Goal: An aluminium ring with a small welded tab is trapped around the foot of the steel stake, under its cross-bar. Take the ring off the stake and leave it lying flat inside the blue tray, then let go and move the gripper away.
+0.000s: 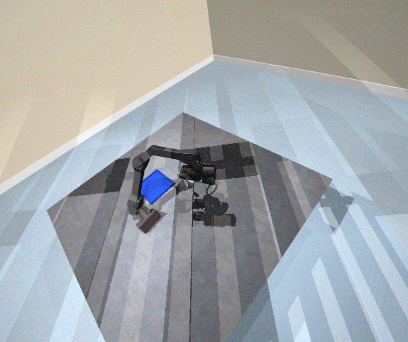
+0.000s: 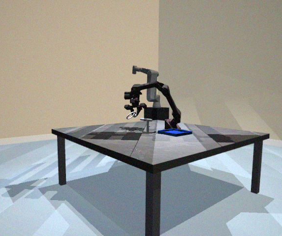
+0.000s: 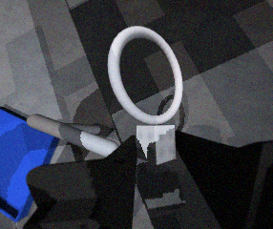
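Observation:
The pale aluminium ring (image 2: 129,118) (image 3: 114,72) hangs in the air, tilted, clear of the stake. My gripper (image 2: 135,115) (image 3: 154,137) is shut on its square tab (image 3: 165,145), and the round part sticks out beyond the fingertips. The steel stake (image 2: 147,126) stands upright on the table, just right of the ring in the exterior view. Its cross-bar (image 2: 145,119) (image 3: 70,135) is left of the fingertips in the wrist view, partly hidden by a finger. The blue tray (image 1: 157,187) (image 2: 175,132) (image 3: 17,157) lies flat and empty beyond the stake from the gripper.
The arm's base (image 1: 148,221) (image 2: 171,124) stands on the table (image 1: 144,287) (image 2: 171,149) near the tray. The arm's links arch around the tray. A grey robot arm (image 2: 151,87) on a black block (image 2: 158,112) stands in the background, behind the table.

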